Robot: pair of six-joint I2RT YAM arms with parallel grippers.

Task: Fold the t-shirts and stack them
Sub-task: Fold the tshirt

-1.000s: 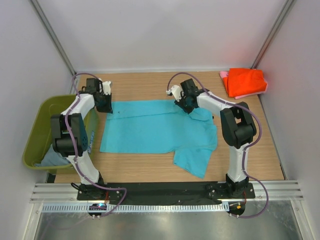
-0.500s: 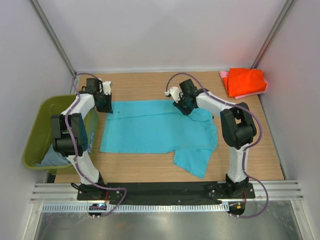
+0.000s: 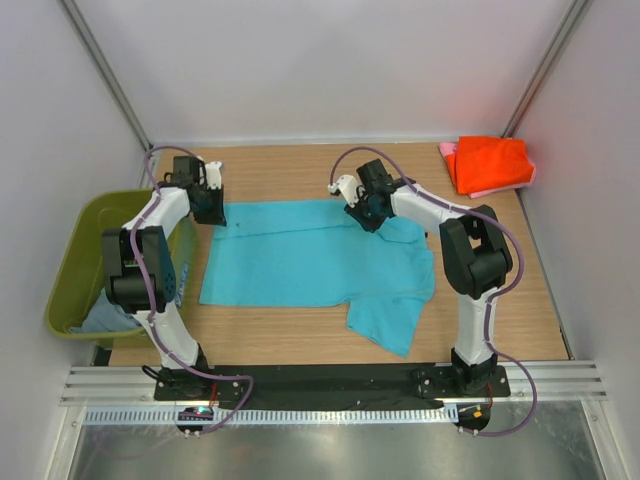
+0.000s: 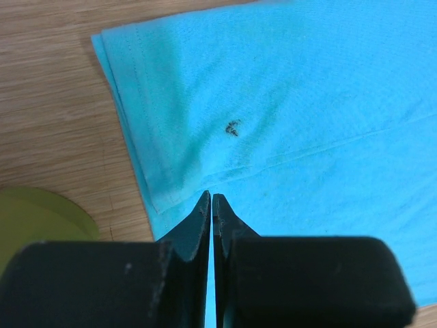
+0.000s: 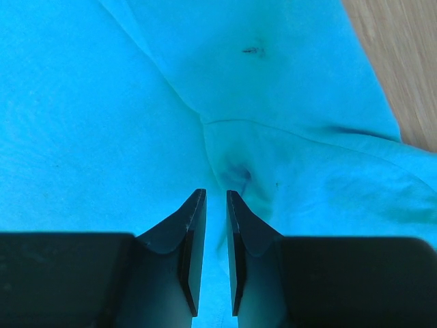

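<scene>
Lab test cell: white enclosure walls [image 3: 330, 70], aluminium rail [image 3: 560, 382].

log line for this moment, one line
turquoise t-shirt spread on table | left gripper shut over its far-left corner | right gripper part open over its far edge | orange-red t-shirt folded, far right

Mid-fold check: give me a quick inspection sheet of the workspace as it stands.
Surface: wooden table.
Job's things: turquoise t-shirt spread flat; orange-red t-shirt folded on pink t-shirt, far right corner; grey-blue t-shirt in the bin.
Clutter: olive-green bin at the table's left; dark speck on the turquoise cloth.
Grippers: left gripper shut and right gripper part open, both over the turquoise shirt's far edge.
Cables: purple cables loop along both arms.
Surroundings: white walls.
</scene>
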